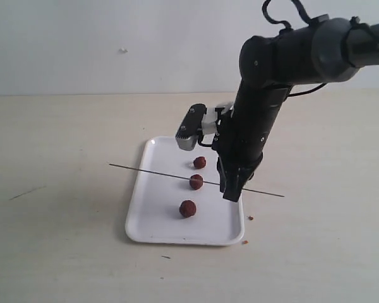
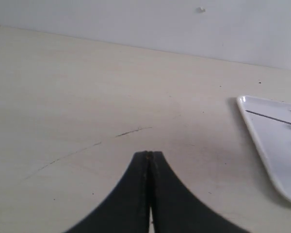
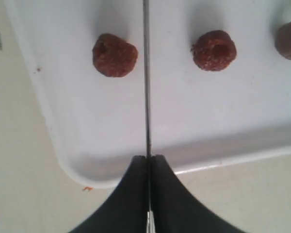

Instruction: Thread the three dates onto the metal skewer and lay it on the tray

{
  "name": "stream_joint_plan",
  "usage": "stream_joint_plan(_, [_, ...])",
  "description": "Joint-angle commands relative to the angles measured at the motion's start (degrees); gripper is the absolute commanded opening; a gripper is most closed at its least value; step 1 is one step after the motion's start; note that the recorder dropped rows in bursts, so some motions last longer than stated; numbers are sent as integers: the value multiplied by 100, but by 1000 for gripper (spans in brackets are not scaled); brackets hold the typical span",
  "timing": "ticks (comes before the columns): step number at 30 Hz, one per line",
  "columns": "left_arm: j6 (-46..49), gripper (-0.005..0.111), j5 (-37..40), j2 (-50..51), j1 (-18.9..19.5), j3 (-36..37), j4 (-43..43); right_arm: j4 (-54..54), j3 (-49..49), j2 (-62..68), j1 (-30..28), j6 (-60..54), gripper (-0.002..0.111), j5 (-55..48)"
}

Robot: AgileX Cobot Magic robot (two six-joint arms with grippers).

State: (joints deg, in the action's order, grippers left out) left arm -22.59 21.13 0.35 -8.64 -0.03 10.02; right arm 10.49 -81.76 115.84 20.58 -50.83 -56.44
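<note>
Three dates (image 1: 187,208) lie loose in a row on the tray (image 1: 153,218), none threaded. I see the metal skewer (image 1: 145,170) spanning the tray, its long axis across the tray's width and both ends overhanging the rims. The right gripper (image 1: 231,191) is clenched on the skewer at the tray's edge. The left gripper (image 2: 149,154) is clamped empty over the table (image 2: 87,97), beside the tray.

Pale table (image 1: 63,221): white tray (image 1: 156,218), seemingly 2 crumbs (image 1: 251,218)

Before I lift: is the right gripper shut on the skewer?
Shut on it: the right gripper has its jaws pressed together, with the skewer running out from between them.
</note>
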Motion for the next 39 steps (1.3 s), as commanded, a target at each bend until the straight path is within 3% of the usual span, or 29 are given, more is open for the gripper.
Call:
stream_joint_plan(1, [-13, 0, -7, -35, 12, 3, -22, -2, 1, -593, 2, 55, 0, -487])
stream_joint_plan(3, [-13, 0, -7, -35, 12, 3, -22, -13, 1, -869, 2, 503, 0, -459])
stream_joint_plan(9, [-13, 0, -7, -35, 12, 3, -22, -106, 22, -1373, -163, 3402, 0, 627])
stream_joint_plan(17, [-13, 0, -7, -35, 12, 3, -22, -472, 22, -1388, -646, 3898, 0, -487])
stream_joint_plan(23, [33, 0, -31, -35, 12, 3, 28, -537, 36, -1388, -1039, 3860, 0, -618])
stream_joint_plan(25, [116, 0, -293, -35, 12, 3, 86, -627, 36, -1388, -1125, 3844, 0, -633])
stream_joint_plan(27, [-575, 0, -1758, -35, 12, 3, -439, -681, 36, -1388, -1236, 3844, 0, -392])
stream_joint_plan(29, [-714, 0, -2543, -35, 12, 3, -460, -771, 25, -1388, -1236, 3833, 0, -194])
stream_joint_plan(33, [-799, 0, -3050, -35, 12, 3, -460, -763, 25, -1388, -1236, 3784, 0, 473])
stream_joint_plan(36, [-1627, 0, -3837, -35, 12, -59, -460, -885, -16, -1388, -1236, 3923, 0, 739])
stream_joint_plan(39, [-1742, 0, -3052, 757, 12, -1087, -414, -1569, -219, -1388, -1236, 4664, 0, 598])
